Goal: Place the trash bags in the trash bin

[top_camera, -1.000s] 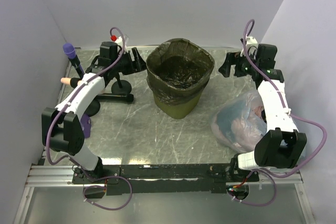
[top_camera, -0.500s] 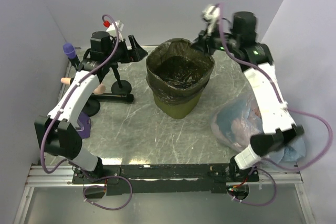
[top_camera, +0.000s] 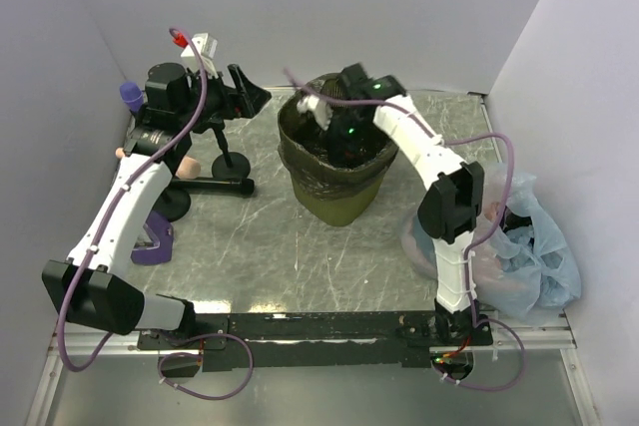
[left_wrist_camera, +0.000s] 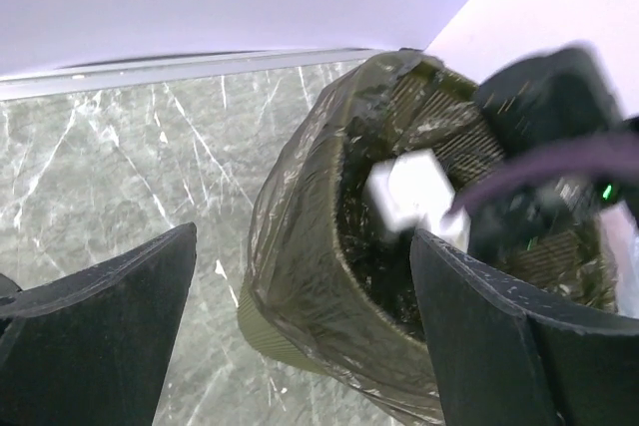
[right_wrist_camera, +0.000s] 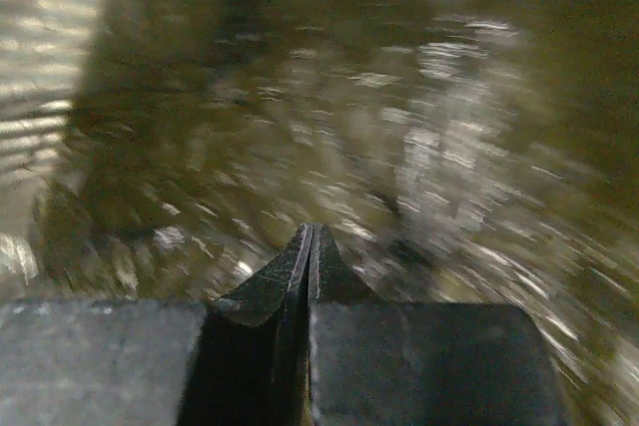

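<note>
The olive-green trash bin [top_camera: 337, 199] stands mid-table, and a dark crinkly trash bag [top_camera: 300, 161] lines it and folds over its rim. My right gripper [top_camera: 342, 135] reaches down into the bin's mouth. In the right wrist view its fingertips [right_wrist_camera: 312, 232] are pressed together with nothing seen between them, over the blurred bag lining [right_wrist_camera: 429, 117]. My left gripper [top_camera: 255, 95] hovers left of the bin, open. In the left wrist view its wide-apart fingers [left_wrist_camera: 303, 236] frame the bin's bag-covered rim [left_wrist_camera: 300, 246] without touching it.
A clear bluish bag [top_camera: 524, 246] with pinkish contents lies at the right, by the right arm's base. A black stand [top_camera: 218, 183] and a purple-tipped microphone [top_camera: 130, 97] stand at the left. Walls close in on three sides.
My right arm swung from the right side over the bin and dipped inside, its jaws closing. My left gripper rose, drew back a little to the left and opened wider.
</note>
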{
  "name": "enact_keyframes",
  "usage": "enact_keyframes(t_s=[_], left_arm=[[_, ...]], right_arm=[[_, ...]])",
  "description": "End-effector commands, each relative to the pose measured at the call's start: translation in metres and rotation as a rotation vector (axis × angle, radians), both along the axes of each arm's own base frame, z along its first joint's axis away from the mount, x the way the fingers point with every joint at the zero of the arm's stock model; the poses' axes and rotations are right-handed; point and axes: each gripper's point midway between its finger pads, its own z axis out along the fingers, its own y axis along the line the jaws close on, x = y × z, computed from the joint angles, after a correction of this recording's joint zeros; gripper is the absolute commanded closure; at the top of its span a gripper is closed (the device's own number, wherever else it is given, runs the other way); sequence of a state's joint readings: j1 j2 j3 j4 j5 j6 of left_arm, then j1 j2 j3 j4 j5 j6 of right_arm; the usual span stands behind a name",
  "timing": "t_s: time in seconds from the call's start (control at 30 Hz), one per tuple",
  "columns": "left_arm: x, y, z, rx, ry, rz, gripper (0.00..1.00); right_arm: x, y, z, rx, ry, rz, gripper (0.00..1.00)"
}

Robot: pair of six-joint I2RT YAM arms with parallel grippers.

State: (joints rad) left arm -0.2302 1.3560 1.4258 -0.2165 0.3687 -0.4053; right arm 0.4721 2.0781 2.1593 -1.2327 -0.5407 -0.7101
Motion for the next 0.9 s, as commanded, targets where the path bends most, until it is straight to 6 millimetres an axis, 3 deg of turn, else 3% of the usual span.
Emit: enact_keyframes(t_s=[0.0, 0.3, 0.6, 0.73, 0.87], left_arm=[[-0.007, 0.005, 0.011, -0.002, -0.053, 0.006, 0.09], [-0.006, 0.014, 0.001, -0.013, -0.026, 0.021, 0.09], [-0.001, 0.012, -0.003, -0.028, -0.001, 0.009, 0.09], [0.000, 0.011, 0.003, -0.012, -0.026, 0.001, 0.09], [0.007, 0.016, 0.011, 0.038, -0.066, 0.020, 0.08]], right_arm=[[-0.026, -0.006, -0.010, -0.067, -0.003, 0.101, 1.00], [-0.039, -0.008, -0.052, -0.098, 0.100, 0.087, 1.00], [-0.042, -0.009, -0.065, -0.106, 0.142, 0.049, 1.00], [-0.035, -0.006, -0.034, -0.064, 0.053, 0.024, 1.00], [-0.023, -0.004, 0.026, 0.040, -0.094, -0.044, 0.95]])
